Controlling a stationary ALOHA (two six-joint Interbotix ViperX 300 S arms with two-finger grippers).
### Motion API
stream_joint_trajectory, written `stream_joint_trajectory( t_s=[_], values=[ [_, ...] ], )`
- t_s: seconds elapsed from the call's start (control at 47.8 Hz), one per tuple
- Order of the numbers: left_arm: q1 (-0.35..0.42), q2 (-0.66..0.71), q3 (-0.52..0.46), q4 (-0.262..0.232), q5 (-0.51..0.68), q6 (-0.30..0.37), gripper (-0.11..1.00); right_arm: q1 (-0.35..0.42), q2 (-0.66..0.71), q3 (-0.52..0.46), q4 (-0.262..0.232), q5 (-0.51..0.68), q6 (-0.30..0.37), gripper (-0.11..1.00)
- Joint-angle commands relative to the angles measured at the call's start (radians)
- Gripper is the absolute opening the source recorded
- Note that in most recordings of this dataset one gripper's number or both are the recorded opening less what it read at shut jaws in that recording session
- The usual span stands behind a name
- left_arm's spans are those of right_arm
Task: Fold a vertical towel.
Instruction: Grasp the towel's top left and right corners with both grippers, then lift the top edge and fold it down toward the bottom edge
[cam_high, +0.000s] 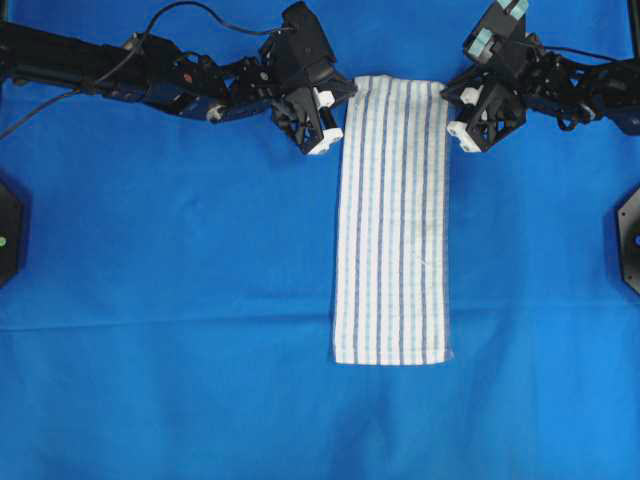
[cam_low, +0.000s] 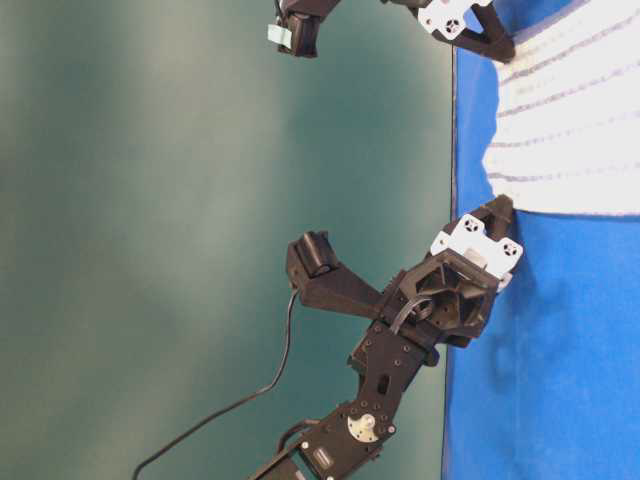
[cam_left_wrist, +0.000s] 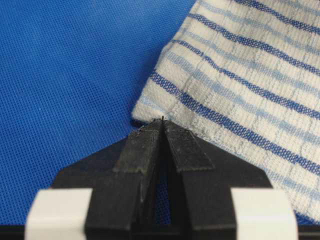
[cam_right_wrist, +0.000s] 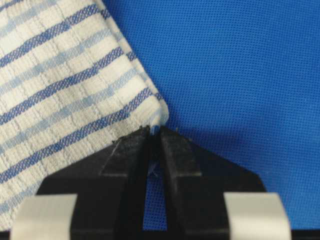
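The towel (cam_high: 392, 220) is white with thin light-blue and darker blue stripes and lies flat and lengthwise in the overhead view, its far end between the two grippers. My left gripper (cam_high: 345, 104) is at the far left corner. In the left wrist view its jaws (cam_left_wrist: 161, 123) are shut, the tips pinching the very edge of the towel (cam_left_wrist: 240, 75) corner. My right gripper (cam_high: 448, 102) is at the far right corner. In the right wrist view it (cam_right_wrist: 155, 131) is shut on a sliver of the towel (cam_right_wrist: 65, 90) corner, which shows between the tips.
A large plain blue cloth (cam_high: 150, 300) covers the table under the towel. Black fixtures sit at the left edge (cam_high: 8, 230) and right edge (cam_high: 630, 235). Both arms stretch along the far side, with cables behind them.
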Motion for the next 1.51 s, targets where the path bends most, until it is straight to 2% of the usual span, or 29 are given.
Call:
stream_joint_trajectory(
  t_s=[0.0, 0.251, 0.418, 0.606, 0.836, 1.108, 1.338, 1.484],
  values=[
    [0.017, -0.051, -0.003, -0.002, -0.003, 0.002, 0.00, -0.009, -0.041, -0.014, 0.000, -0.012, 0.002, 0.09],
    [0.058, -0.087, -0.020, -0.002, 0.009, 0.043, 0.00, -0.064, -0.104, -0.023, -0.003, -0.012, -0.011, 0.09],
    [0.064, -0.095, -0.038, 0.000, 0.043, 0.058, 0.00, -0.071, -0.106, -0.032, -0.005, -0.012, -0.017, 0.09],
    [0.048, -0.133, -0.028, 0.000, 0.054, 0.060, 0.00, -0.069, -0.126, -0.035, -0.003, -0.006, -0.018, 0.09],
    [0.003, -0.255, 0.015, 0.000, 0.094, 0.072, 0.00, -0.041, -0.252, -0.025, -0.003, 0.067, -0.017, 0.09],
    [-0.084, -0.339, 0.089, -0.002, 0.095, 0.110, 0.00, 0.084, -0.417, 0.029, 0.006, 0.121, -0.003, 0.09],
    [-0.183, -0.360, 0.153, -0.002, 0.095, 0.118, 0.00, 0.256, -0.497, 0.095, 0.034, 0.153, 0.037, 0.09],
    [-0.262, -0.360, 0.176, 0.000, 0.095, 0.132, 0.00, 0.374, -0.497, 0.115, 0.041, 0.181, 0.072, 0.09]
  ],
)
